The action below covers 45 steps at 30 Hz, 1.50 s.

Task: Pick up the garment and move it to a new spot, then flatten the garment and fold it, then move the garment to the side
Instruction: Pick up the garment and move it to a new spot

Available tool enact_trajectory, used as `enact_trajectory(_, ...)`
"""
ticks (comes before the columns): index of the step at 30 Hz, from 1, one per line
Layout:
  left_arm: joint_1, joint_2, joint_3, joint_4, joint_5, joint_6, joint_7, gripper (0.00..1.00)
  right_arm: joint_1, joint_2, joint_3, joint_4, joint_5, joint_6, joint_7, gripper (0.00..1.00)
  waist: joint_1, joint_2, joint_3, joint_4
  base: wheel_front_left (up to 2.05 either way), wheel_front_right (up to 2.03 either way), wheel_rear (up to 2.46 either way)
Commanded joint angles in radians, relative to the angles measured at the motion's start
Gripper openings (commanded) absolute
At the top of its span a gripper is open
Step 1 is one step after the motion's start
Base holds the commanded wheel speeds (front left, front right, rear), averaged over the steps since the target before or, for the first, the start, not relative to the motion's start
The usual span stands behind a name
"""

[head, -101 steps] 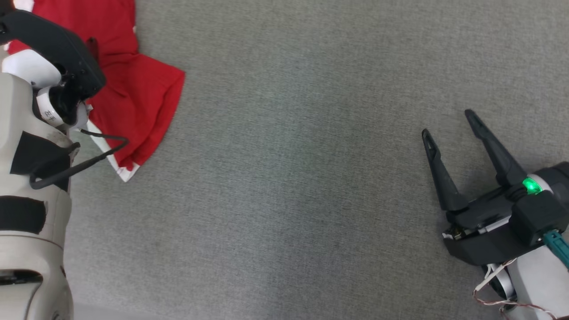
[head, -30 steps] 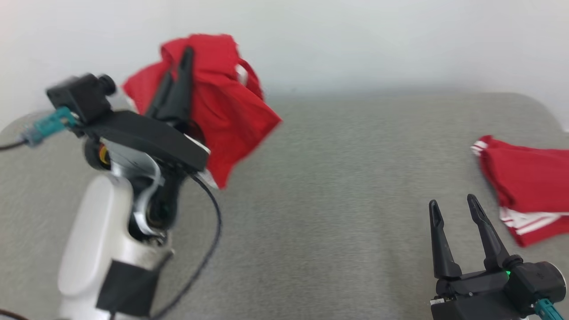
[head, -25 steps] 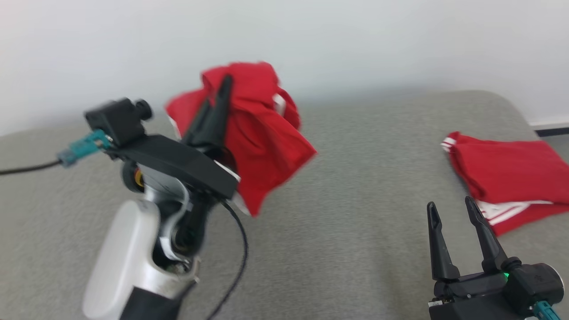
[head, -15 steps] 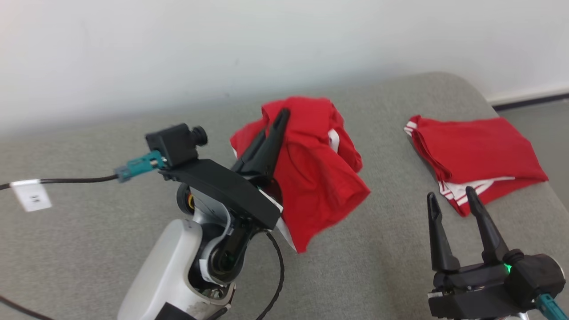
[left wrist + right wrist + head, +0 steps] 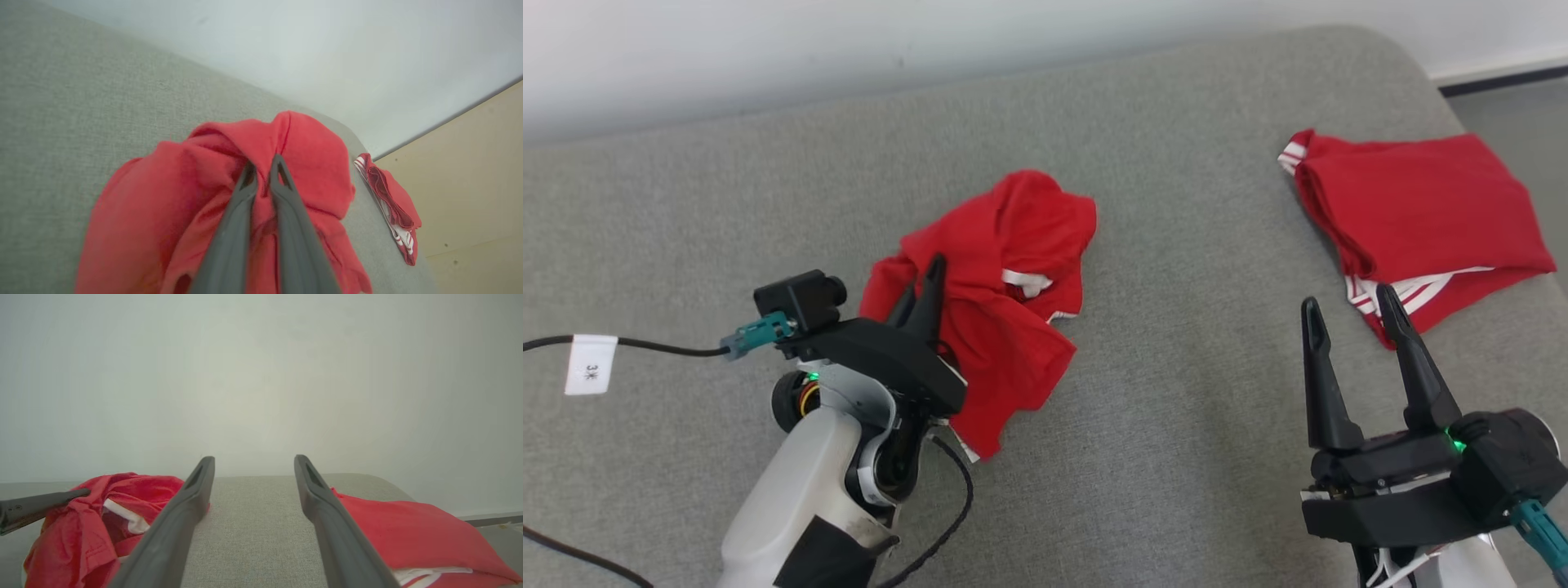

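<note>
The left gripper (image 5: 923,279) pinches the crumpled red garment (image 5: 1013,245) in narrow jaws, cloth heaped far and right of them, well left of the right gripper (image 5: 1344,296), whose jaws stand wide and empty.

grey fabric surface (image 5: 1176,457), white wall (image 5: 261,375), beige floor (image 5: 470,183)

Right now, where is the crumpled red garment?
In the head view, the crumpled red garment sits left of centre on the grey cushion, pinched by the robot's left hand; the folded red garment lies apart, far to the right.
</note>
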Motion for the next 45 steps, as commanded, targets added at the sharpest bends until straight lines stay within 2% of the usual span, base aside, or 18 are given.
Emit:
enact_trajectory(1, -0.015, 0.001, 0.001, 0.030, 0.012, -0.018, -0.024, 0.00, -0.013, -0.007, 0.004, -0.003, -0.005, -0.002, 0.000, 1.00, -0.0002, -0.0001, 0.038, 0.011, 0.00, 0.00, 0.00)
enact_trajectory(2, -0.023, 0.005, -0.003, 0.048, 0.023, -0.024, -0.037, 0.00, -0.016, -0.008, 0.008, -0.003, -0.005, -0.002, 0.000, 1.00, -0.0002, -0.0001, 0.039, 0.016, 0.00, 0.00, 0.00)
enact_trajectory(3, -0.029, 0.009, -0.011, 0.066, 0.034, -0.031, -0.049, 0.05, -0.019, -0.010, 0.012, -0.002, -0.006, -0.002, 0.000, 1.00, -0.0002, -0.0001, 0.039, 0.023, 0.00, 0.00, 0.00)
enact_trajectory(4, -0.034, 0.010, -0.017, 0.079, 0.041, -0.038, -0.065, 0.33, -0.020, -0.011, 0.010, 0.002, -0.010, -0.002, 0.000, 1.00, -0.0002, -0.0001, 0.036, 0.030, 0.00, 0.00, 0.00)
enact_trajectory(5, -0.036, 0.011, -0.023, 0.095, 0.050, -0.042, -0.074, 0.95, -0.021, -0.012, 0.010, 0.005, -0.012, -0.002, 0.000, 1.00, -0.0002, -0.0001, 0.032, 0.037, 0.00, 0.00, 0.00)
enact_trajectory(6, -0.035, 0.011, -0.034, 0.111, 0.060, -0.050, -0.078, 1.00, -0.020, -0.011, 0.005, 0.009, -0.014, -0.002, 0.000, 1.00, -0.0002, -0.0001, 0.025, 0.045, 0.00, 0.00, 0.00)
enact_trajectory(11, -0.017, 0.033, -0.055, 0.131, 0.126, -0.034, -0.171, 1.00, -0.007, -0.014, 0.012, 0.016, -0.017, -0.002, 0.000, 1.00, -0.0002, -0.0001, -0.020, 0.087, 0.00, 0.00, 0.00)
enact_trajectory(14, 0.011, 0.037, -0.046, 0.121, 0.130, -0.035, -0.195, 1.00, 0.002, -0.016, 0.016, 0.021, -0.017, -0.002, 0.000, 1.00, -0.0002, -0.0001, -0.041, 0.107, 0.00, 0.00, 0.00)
enact_trajectory(17, 0.057, 0.043, -0.008, 0.083, 0.118, -0.035, -0.222, 1.00, 0.021, -0.013, 0.007, 0.032, -0.018, -0.002, 0.000, 1.00, -0.0002, -0.0001, -0.080, 0.140, 0.00, 0.00, 0.00)
enact_trajectory(21, 0.152, 0.059, 0.056, -0.010, 0.161, -0.006, -0.234, 1.00, 0.046, -0.006, 0.011, 0.041, -0.016, -0.002, 0.000, 1.00, -0.0002, -0.0001, -0.126, 0.182, 0.00, 0.00, 0.00)
enact_trajectory(27, 0.326, 0.090, 0.134, -0.234, 0.365, 0.008, -0.234, 1.00, 0.088, -0.004, 0.007, 0.047, -0.009, -0.002, 0.000, 1.00, -0.0002, -0.0001, -0.183, 0.250, 0.00, 0.00, 0.00)
enact_trajectory(34, 0.495, 0.076, 0.174, -0.423, 0.598, 0.018, -0.234, 1.00, 0.146, 0.008, -0.004, 0.047, -0.014, -0.002, 0.000, 1.00, -0.0002, -0.0001, -0.240, 0.324, 0.00, 0.00, 0.00)
enact_trajectory(45, 0.690, 0.020, 0.222, -0.484, 0.728, 0.006, -0.234, 1.00, 0.222, 0.023, -0.008, 0.049, 0.002, -0.002, 0.000, 1.00, -0.0002, -0.0001, -0.302, 0.361, 0.00, 0.00, 0.00)
